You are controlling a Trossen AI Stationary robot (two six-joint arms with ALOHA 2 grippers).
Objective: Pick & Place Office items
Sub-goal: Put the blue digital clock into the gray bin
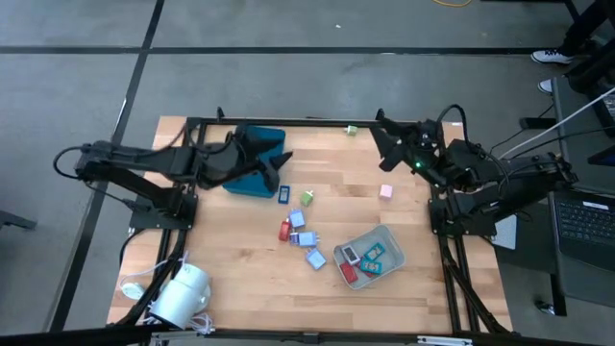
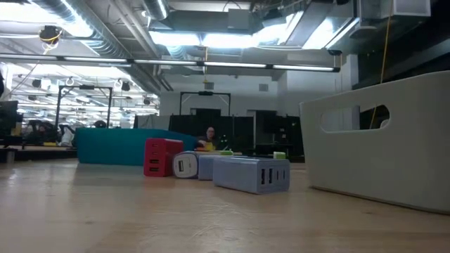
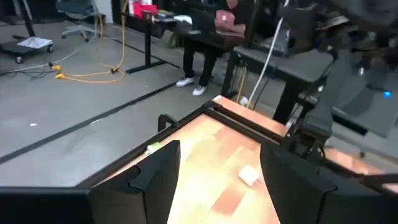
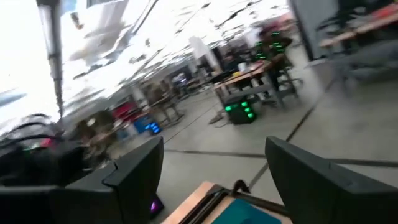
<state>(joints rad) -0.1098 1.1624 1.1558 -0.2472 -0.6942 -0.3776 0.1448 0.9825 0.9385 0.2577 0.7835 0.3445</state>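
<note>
Roughly mid-table: loose cluster of office items (image 1: 300,231), small boxy blocks in red, blue and light blue, one green (image 1: 307,198) a little nearer the far edge, one pink (image 1: 385,191) off alone toward the right arm. Several more lie in the pale grey tray (image 1: 392,240), just beside the cluster. Dark teal tray (image 1: 258,160) sits at the far left, partly under the left arm.

Handling, as a judgement: blocks look like rigid plastic, light, smooth-sided, not fragile. Likely to skate on the wood table (image 1: 231,269) if nudged from one side. Best taken across the two long flat faces, fingers straight down, squarely centred. Low view shows a red block (image 2: 162,156), a white-faced one (image 2: 185,165) and a grey-blue one (image 2: 252,173) packed close together, so little finger room between neighbours; outliers are the easier picks.

Left gripper (image 1: 279,169): raised over the right edge of the teal tray, fingers (image 3: 160,171) parted with a clear gap, nothing between them. Nearest item is the blue block (image 1: 284,194), just beside it; cluster near, further toward the front.

Right gripper (image 1: 384,135): up at the far right corner, spread wide, empty. Pink block near; cluster well apart
</note>
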